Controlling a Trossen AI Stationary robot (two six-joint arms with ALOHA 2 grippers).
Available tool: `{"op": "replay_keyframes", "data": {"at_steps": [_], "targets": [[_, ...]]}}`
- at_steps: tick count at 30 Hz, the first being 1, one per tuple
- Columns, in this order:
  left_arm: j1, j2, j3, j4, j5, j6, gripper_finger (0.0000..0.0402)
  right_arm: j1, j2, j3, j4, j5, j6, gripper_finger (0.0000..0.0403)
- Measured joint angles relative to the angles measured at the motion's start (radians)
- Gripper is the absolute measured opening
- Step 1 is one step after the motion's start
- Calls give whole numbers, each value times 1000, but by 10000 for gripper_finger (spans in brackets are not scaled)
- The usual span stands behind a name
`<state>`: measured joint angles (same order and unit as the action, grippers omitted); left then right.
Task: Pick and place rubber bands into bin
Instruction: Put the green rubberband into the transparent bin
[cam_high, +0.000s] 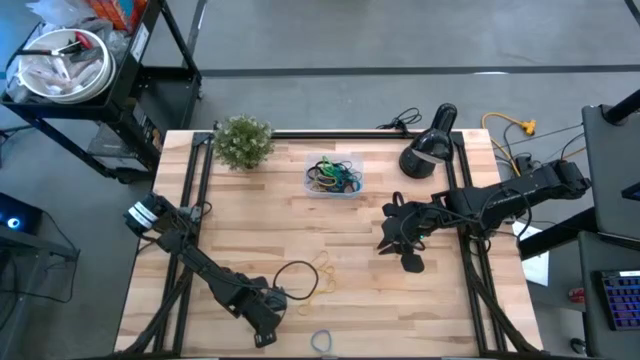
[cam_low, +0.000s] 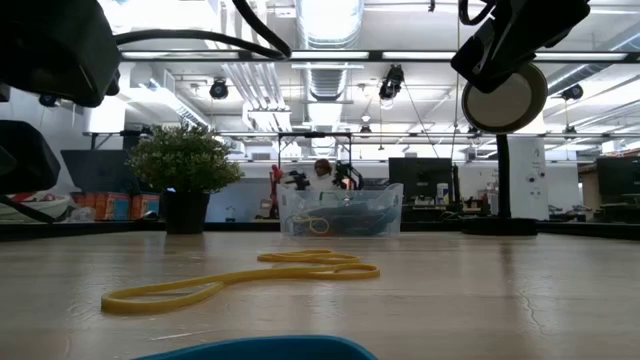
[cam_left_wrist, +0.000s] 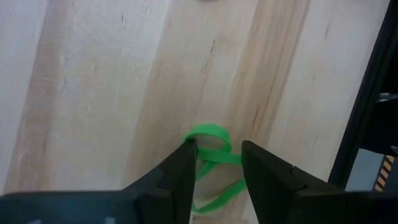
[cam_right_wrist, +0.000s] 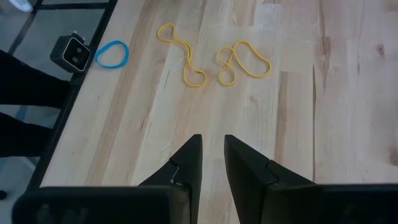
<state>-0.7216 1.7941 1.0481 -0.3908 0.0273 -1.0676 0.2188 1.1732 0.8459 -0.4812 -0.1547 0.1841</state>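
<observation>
Wooden surface (cam_high: 250, 235) fills our view. At six o'clock the left hand (cam_left_wrist: 214, 163) straddles a green rubber band (cam_left_wrist: 208, 138), fingers parted, grip unclear. Yellow bands (cam_high: 325, 270) lie centrally. At three o'clock the right hand (cam_right_wrist: 211, 155) hovers, slightly parted, empty. At twelve, the bin (cam_high: 334, 175) holds bands, hard to separate.

Clear rectangular bin (cam_high: 333, 177), upright at table's far middle, holding tangled bands in black, blue, green, yellow. 2 yellow rubber bands (cam_right_wrist: 214, 61) twisted flat on wood, near front. 1 blue band (cam_high: 321, 341) at front edge. 1 green band (cam_left_wrist: 212, 160) looped between left gripper (cam_left_wrist: 217, 163) fingers.
</observation>
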Motion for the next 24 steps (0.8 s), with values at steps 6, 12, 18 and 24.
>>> {"op": "replay_keyframes", "data": {"at_steps": [6, 12, 18, 24], "targets": [[0, 13, 5, 0, -2, -1, 62, 0, 0, 0, 0, 0, 0, 63], [0, 19, 3, 33, -2, -1, 8, 0, 0, 0, 0, 3, -1, 63], [0, 8, 2, 42, 0, 0, 1, 0, 0, 0, 0, 24, -4, 63], [0, 7, -1, 73, 5, 5, 1, 0, 0, 0, 0, 24, -7, 58]]}}
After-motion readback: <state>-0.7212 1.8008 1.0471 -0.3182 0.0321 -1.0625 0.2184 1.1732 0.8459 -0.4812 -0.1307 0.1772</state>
